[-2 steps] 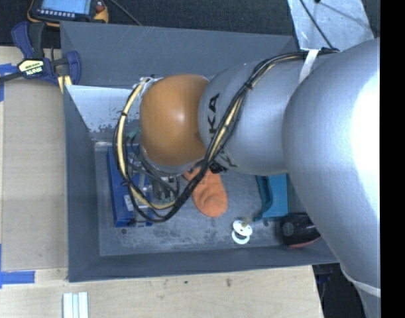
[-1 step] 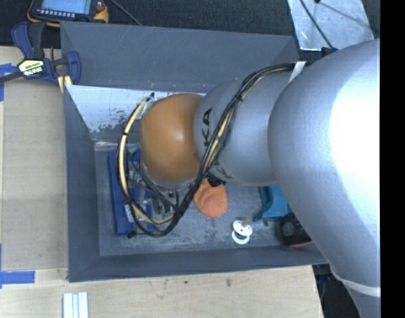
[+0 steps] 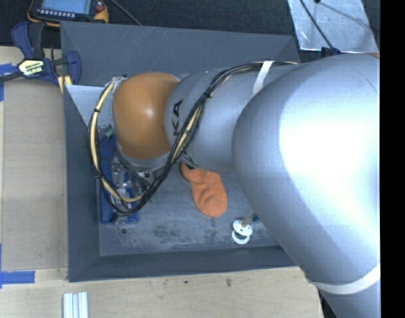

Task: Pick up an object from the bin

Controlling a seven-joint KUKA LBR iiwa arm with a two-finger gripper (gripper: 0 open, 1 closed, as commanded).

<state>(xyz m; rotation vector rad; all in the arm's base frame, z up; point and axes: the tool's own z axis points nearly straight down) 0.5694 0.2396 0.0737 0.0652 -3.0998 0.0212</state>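
The grey bin (image 3: 83, 244) has sloping walls and a flat floor. The gripper (image 3: 126, 194) is low in the left part of the bin, close to the left wall. It points down at the floor. I cannot tell if the gripper is spread or pressed together, and I cannot see anything in it. A blue thing (image 3: 108, 212) shows just beside the gripper, on its left and low down. I cannot tell if it lies in the bin or is part of the robot.

Right above the gripper sits the round orange cap (image 3: 142, 114) on the wrist. Yellow and black cables (image 3: 96, 134) loop around the cap and run down to the gripper. From the cap the fat silver arm (image 3: 308, 164) goes off to the right. It gets bigger and covers most of the right half of the bin.

An orange lump (image 3: 209, 192) that looks soft lies on the floor near the gripper, on its right, not touching it. It is longer than it is wide. It runs from the top left to the bottom right. Its top end goes under the arm, and its round, fatter end points at the near wall.

More to the right, near the front wall, lies a small white thing (image 3: 240, 232) shaped like a ring. It lies well apart from the gripper, beside the edge of the arm.
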